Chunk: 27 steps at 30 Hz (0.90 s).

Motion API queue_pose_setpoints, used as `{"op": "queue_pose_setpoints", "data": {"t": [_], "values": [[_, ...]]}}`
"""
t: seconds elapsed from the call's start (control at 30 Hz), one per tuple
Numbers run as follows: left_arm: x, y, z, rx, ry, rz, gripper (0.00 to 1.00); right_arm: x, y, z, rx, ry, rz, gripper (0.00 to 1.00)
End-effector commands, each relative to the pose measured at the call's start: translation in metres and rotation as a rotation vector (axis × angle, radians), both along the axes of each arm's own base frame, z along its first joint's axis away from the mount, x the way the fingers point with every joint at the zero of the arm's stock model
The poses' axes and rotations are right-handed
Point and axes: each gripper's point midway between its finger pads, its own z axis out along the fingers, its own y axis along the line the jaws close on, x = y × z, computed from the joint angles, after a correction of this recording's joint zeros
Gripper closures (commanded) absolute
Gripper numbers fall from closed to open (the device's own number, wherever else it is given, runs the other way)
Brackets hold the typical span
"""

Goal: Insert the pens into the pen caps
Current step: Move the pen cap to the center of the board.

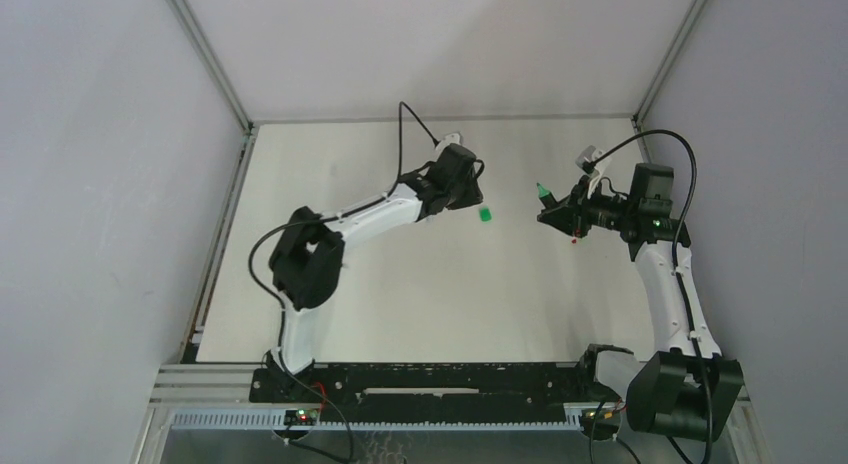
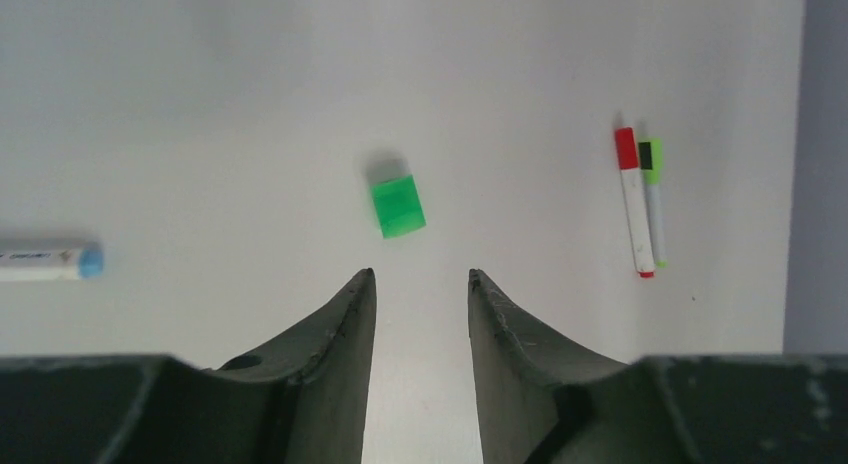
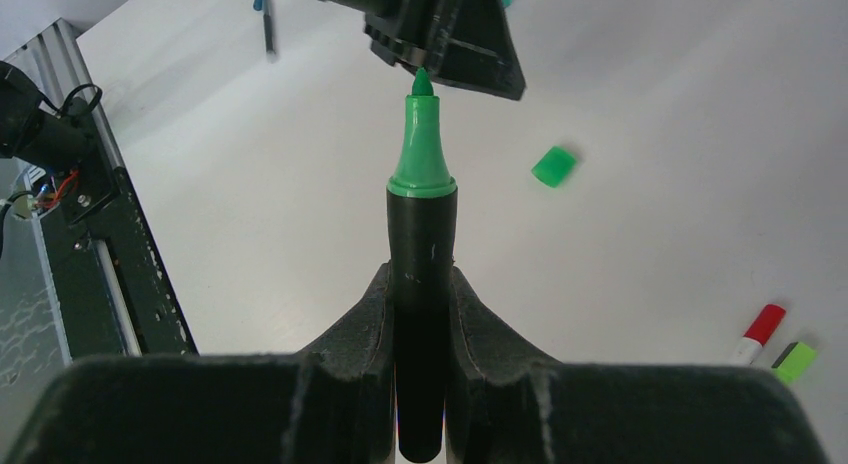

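My right gripper (image 3: 421, 276) is shut on a thick black marker (image 3: 422, 234) with a bare green tip, held above the table; it also shows in the top view (image 1: 545, 194). A chunky bright green cap (image 2: 398, 206) lies on the table just ahead of my left gripper (image 2: 420, 276), which is open and empty above it. The cap also shows in the top view (image 1: 486, 215) and the right wrist view (image 3: 553, 167). A white pen with a red cap (image 2: 634, 199) and a green-ended pen (image 2: 653, 184) lie side by side to the right.
A white pen with a blue end (image 2: 50, 261) lies at the left. A thin dark pen (image 3: 266, 14) lies far off near the left arm. The black base rail (image 1: 430, 379) runs along the near edge, and grey walls stand close on both sides.
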Motion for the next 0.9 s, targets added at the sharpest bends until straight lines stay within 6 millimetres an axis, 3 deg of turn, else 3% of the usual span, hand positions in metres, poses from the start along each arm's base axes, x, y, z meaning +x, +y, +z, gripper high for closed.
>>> {"op": "queue_pose_setpoints", "data": {"t": [0.0, 0.2, 0.33, 0.7, 0.87], "values": [[0.011, -0.011, -0.005, 0.029, 0.083, 0.019, 0.57, 0.008, -0.004, 0.016, 0.001, -0.046, -0.017, 1.00], [0.037, -0.032, -0.025, -0.015, 0.126, -0.012, 0.52, 0.009, -0.004, 0.016, 0.007, -0.040, -0.016, 1.00], [0.049, -0.034, -0.037, -0.013, 0.147, 0.000, 0.51, 0.008, -0.004, 0.015, 0.011, -0.037, -0.014, 1.00], [0.061, -0.035, -0.069, 0.023, 0.228, 0.051, 0.51, 0.006, -0.003, 0.017, 0.028, -0.036, -0.001, 1.00], [0.063, -0.036, -0.074, 0.031, 0.246, 0.064, 0.52, 0.006, -0.003, 0.019, 0.033, -0.038, 0.002, 1.00]]}}
